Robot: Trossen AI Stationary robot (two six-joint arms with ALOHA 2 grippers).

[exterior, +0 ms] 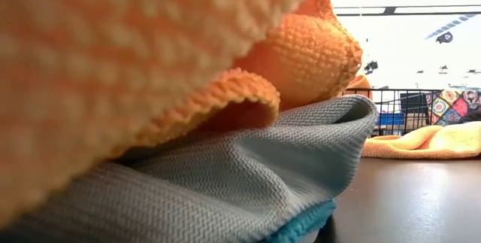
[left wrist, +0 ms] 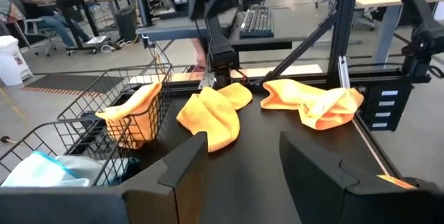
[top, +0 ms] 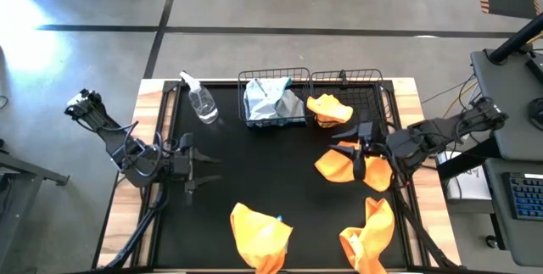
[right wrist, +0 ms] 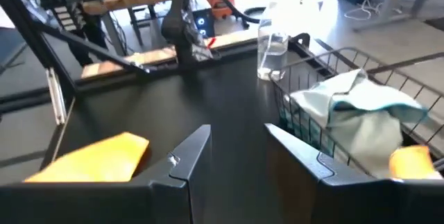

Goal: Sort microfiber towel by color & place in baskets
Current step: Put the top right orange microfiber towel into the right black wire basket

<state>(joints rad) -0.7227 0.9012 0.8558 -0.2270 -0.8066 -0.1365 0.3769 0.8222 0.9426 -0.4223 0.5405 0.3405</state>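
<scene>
Lowest in the high view, an orange towel [top: 260, 235] with a bit of blue showing lies at bottom centre of the black mat [top: 254, 164], and a second orange towel [top: 370, 235] sits crumpled at bottom right. In the low view that near pile fills the frame, orange [exterior: 150, 55] lying over a grey cloth [exterior: 248, 175]. Mid-frame, the left gripper [top: 201, 169] rests at the left side of the mat with its fingers spread and empty. The right gripper [top: 349, 156] at right of centre is also spread, hanging over a third orange towel [top: 335, 165] without gripping it. Further up, two wire baskets stand side by side at top centre: the left basket [top: 271, 77] holds a pale blue-grey towel [top: 271, 100], and the right basket [top: 348, 77] holds an orange towel [top: 329, 109]. A clear spray bottle [top: 201, 100] lies left of the baskets, near the mat's upper left corner.
</scene>
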